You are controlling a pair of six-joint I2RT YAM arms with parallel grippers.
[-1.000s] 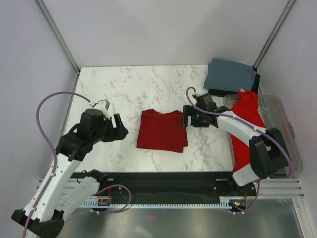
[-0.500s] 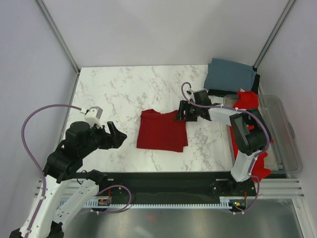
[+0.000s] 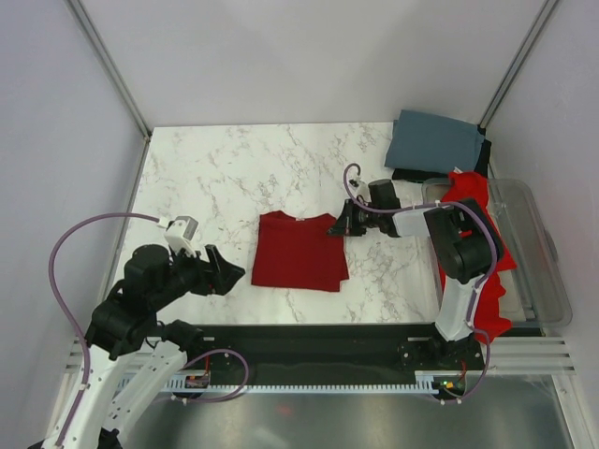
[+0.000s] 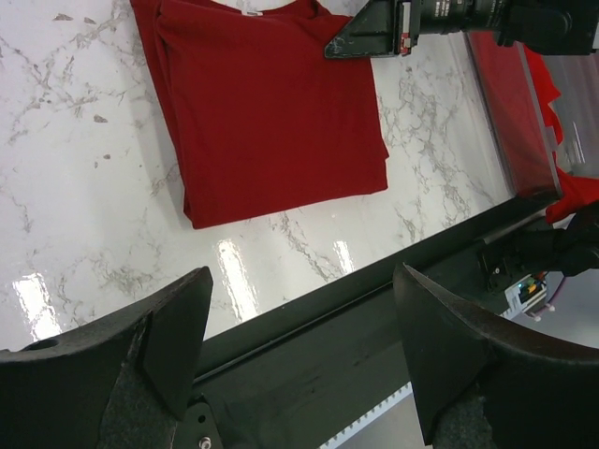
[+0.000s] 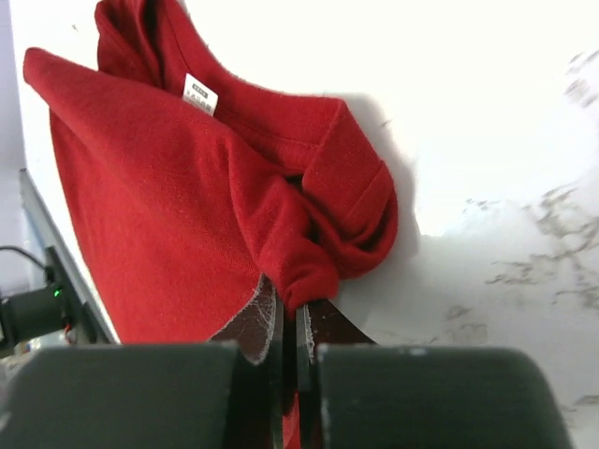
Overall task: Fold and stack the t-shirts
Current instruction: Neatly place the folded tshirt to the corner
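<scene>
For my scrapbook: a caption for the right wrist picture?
Right gripper pinching a bunched corner of the crimson t-shirt on the marble table.

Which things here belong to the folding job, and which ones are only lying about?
Job: crimson t-shirt, pinched by right gripper; bright red t-shirt; grey-blue t-shirt; black t-shirt under it.
Lying about: clear plastic bin; marble table.

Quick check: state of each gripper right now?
Left gripper: open, holding nothing.
Right gripper: closed, pinching the crimson t-shirt at its corner.
</scene>
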